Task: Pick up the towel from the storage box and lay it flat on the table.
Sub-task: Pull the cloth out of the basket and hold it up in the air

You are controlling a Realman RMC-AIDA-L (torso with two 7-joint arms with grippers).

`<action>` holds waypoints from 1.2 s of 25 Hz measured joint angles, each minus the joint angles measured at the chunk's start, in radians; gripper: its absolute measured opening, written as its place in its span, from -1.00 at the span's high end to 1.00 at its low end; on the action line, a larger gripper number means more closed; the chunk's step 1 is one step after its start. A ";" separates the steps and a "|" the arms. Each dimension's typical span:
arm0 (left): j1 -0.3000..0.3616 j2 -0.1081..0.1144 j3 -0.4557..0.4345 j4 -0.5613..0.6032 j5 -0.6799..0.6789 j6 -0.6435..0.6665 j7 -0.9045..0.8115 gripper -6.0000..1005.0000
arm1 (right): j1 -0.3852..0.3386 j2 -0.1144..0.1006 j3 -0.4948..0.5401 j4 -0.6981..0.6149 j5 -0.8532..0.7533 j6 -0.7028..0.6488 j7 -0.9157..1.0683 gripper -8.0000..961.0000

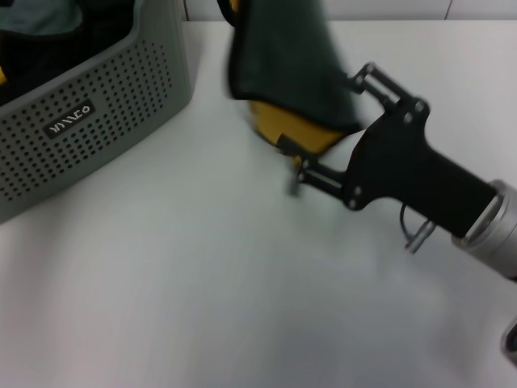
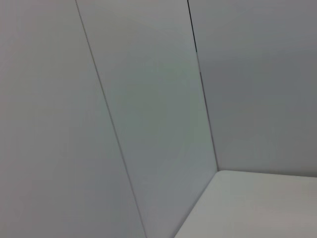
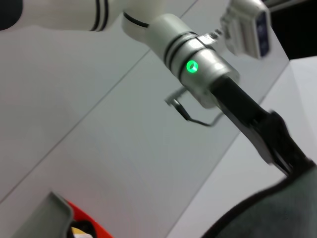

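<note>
Had the left gripper clamped on the yellow, grey-backed towel [image 1: 283, 73], dangling clear of the perforated grey storage box [image 1: 97, 113], presumably for spreading on the white table [image 1: 202, 283].

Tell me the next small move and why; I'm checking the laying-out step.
Probably lower the towel toward the table. The left gripper holds it bunched in the air beside the storage box, with none of it lying flat yet. The right gripper also reaches its grey side.
</note>
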 joint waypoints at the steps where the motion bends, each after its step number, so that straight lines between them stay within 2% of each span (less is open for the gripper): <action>1: 0.004 0.000 0.005 -0.002 0.003 -0.008 0.000 0.97 | -0.001 0.000 -0.031 -0.001 0.025 0.001 -0.026 -0.50; 5: 0.021 -0.001 0.025 -0.017 0.010 -0.041 -0.004 0.97 | -0.006 0.000 -0.094 -0.001 0.084 0.016 -0.097 -0.49; 11: 0.022 -0.001 0.062 -0.031 0.013 -0.057 -0.037 0.97 | 0.018 0.000 -0.094 -0.001 0.099 0.058 -0.115 -0.49; 22: 0.055 -0.007 0.249 -0.132 0.096 -0.335 -0.232 0.98 | 0.033 0.000 -0.096 -0.001 0.171 0.112 -0.177 -0.49; 27: 0.055 -0.008 0.344 -0.194 0.100 -0.444 -0.249 0.98 | 0.033 0.000 -0.101 -0.001 0.226 0.153 -0.238 -0.49; 30: 0.047 -0.007 0.363 -0.205 0.100 -0.469 -0.239 0.98 | 0.033 0.000 -0.101 -0.001 0.227 0.157 -0.249 -0.48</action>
